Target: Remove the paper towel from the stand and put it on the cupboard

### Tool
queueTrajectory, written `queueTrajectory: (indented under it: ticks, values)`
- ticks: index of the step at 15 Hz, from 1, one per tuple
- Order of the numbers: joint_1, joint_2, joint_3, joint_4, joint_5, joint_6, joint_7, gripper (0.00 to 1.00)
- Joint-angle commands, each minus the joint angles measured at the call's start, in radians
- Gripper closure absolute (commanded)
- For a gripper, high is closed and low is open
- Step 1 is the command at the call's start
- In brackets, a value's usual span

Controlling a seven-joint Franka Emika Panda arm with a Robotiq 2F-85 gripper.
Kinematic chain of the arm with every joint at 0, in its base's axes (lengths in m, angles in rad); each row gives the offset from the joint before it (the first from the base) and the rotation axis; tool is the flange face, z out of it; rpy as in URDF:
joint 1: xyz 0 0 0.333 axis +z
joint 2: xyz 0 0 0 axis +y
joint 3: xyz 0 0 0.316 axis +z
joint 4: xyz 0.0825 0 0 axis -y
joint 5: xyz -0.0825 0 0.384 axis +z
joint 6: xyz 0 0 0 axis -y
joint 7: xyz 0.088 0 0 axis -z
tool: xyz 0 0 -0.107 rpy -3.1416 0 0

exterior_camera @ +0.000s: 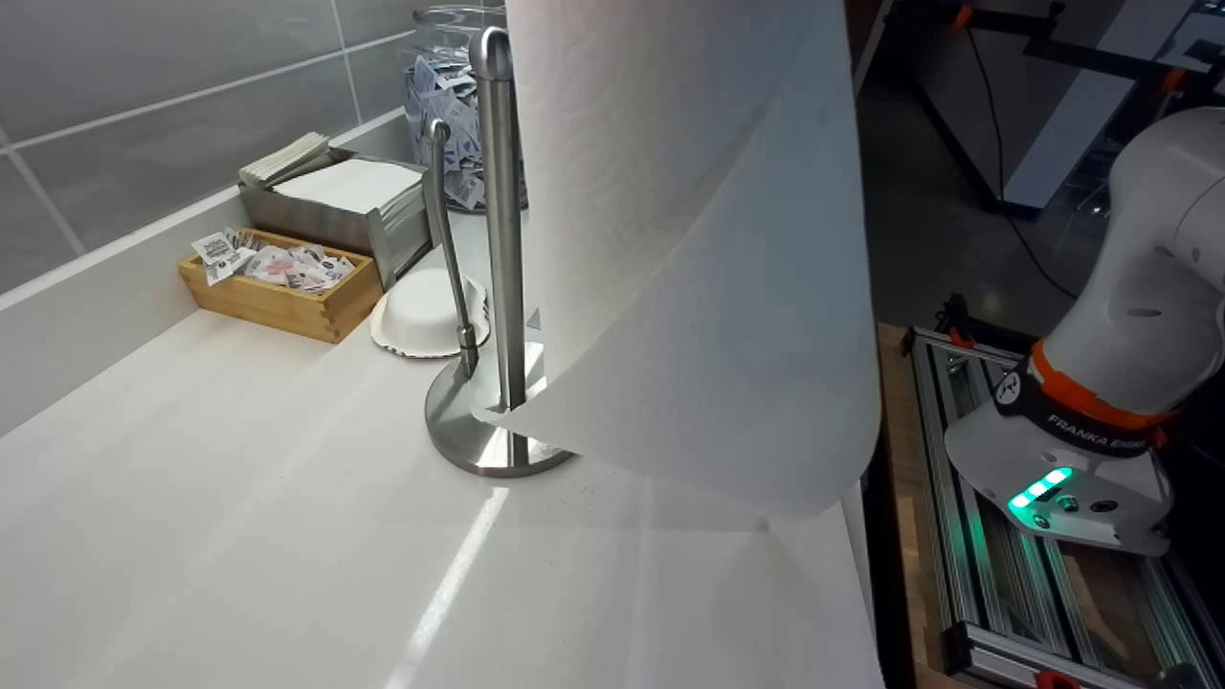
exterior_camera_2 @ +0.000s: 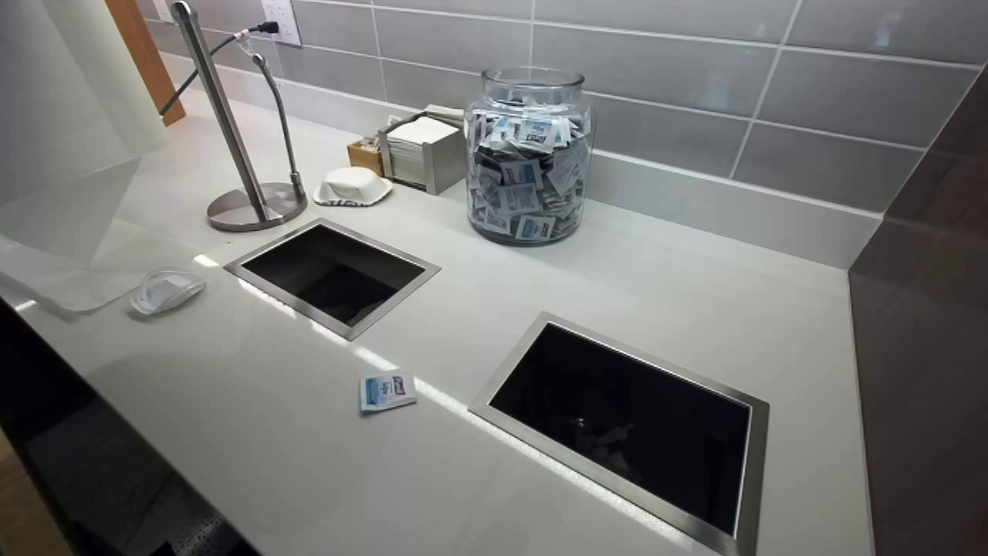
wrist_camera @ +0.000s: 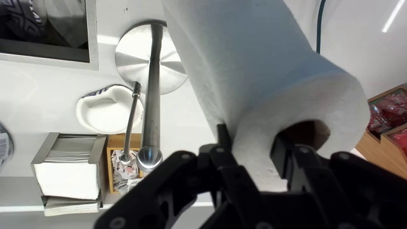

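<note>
**Transport step: removal done, placing ahead**

The stand is the destination. The paper towel (exterior_camera: 670, 220) hangs beside the stand (wrist_camera: 152, 95), free of it; whether its trailing sheet (exterior_camera: 756, 383) touches the bench is unclear. The end effector (wrist_camera: 251, 143) clasps the paper towel by its upper wall. Next, likely: lower it onto the stand, then let go.

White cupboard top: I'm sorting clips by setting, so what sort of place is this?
Probably a shared office pantry or similar: a glass jar of packets, a napkin holder, and framed cut-outs, perhaps for waste, in the cupboard.
</note>
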State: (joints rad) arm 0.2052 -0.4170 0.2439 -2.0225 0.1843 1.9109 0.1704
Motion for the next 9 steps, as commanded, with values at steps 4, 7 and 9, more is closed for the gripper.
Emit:
queueTrajectory:
  ticks: [4,7,9]
  values:
    - [0.035,0.045,-0.013,-0.068,0.060,0.101,-0.093,0.89]
    - [0.038,0.078,-0.010,-0.079,0.062,0.125,-0.116,0.89]
    - [0.039,0.096,-0.008,-0.081,0.057,0.133,-0.128,0.89]
